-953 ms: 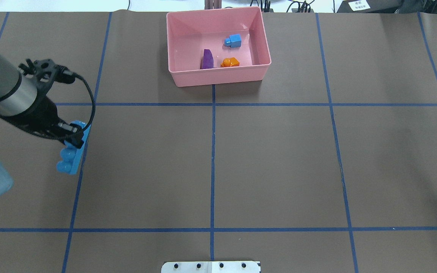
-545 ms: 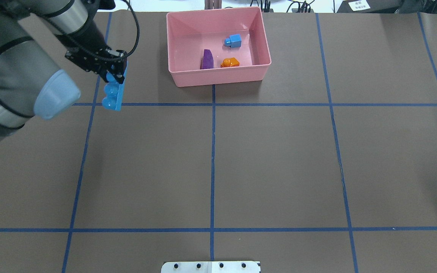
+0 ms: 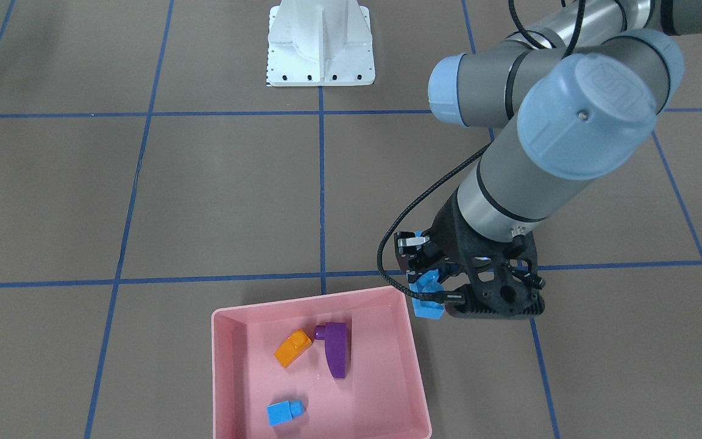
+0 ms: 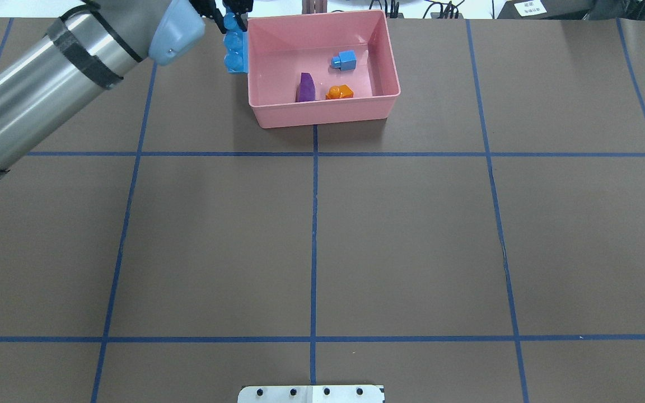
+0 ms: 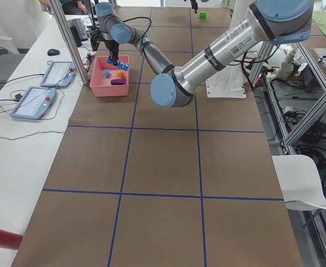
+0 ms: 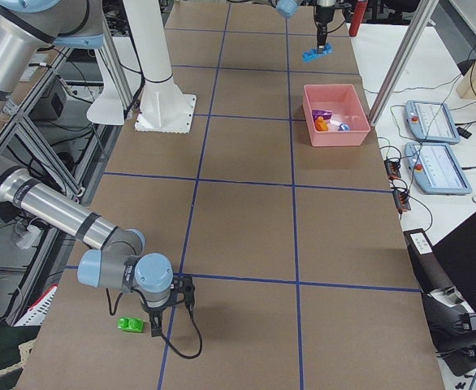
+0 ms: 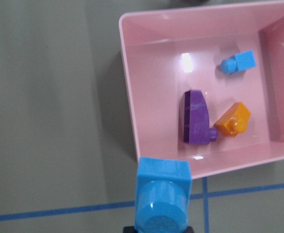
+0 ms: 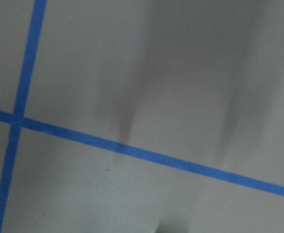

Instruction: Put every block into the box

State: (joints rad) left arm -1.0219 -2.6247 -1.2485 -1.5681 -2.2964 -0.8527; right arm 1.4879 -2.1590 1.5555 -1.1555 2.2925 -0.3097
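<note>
My left gripper [image 4: 234, 12] is shut on the long blue block [image 4: 236, 49] and holds it roughly level just outside the left wall of the pink box [image 4: 322, 113]. The block also shows in the front view [image 3: 426, 297] and left wrist view [image 7: 162, 198]. In the box lie the purple block [image 4: 306, 88], the orange block [image 4: 340, 92] and the small blue block [image 4: 345, 60]. The green block [image 6: 130, 324] lies on the table at the robot's far right, beside my right gripper [image 6: 155, 327]. I cannot tell whether that gripper is open or shut.
The white robot base [image 3: 320, 42] stands at the table's middle on the robot's side. Blue tape lines [image 4: 314, 224] grid the brown table. Control tablets [image 5: 35, 102] and a red cylinder [image 5: 1, 237] lie on the operators' side bench.
My left arm has carried the long blue block from the table's left side forward and rightward to the box's left wall. The blocks in the box have not moved.
</note>
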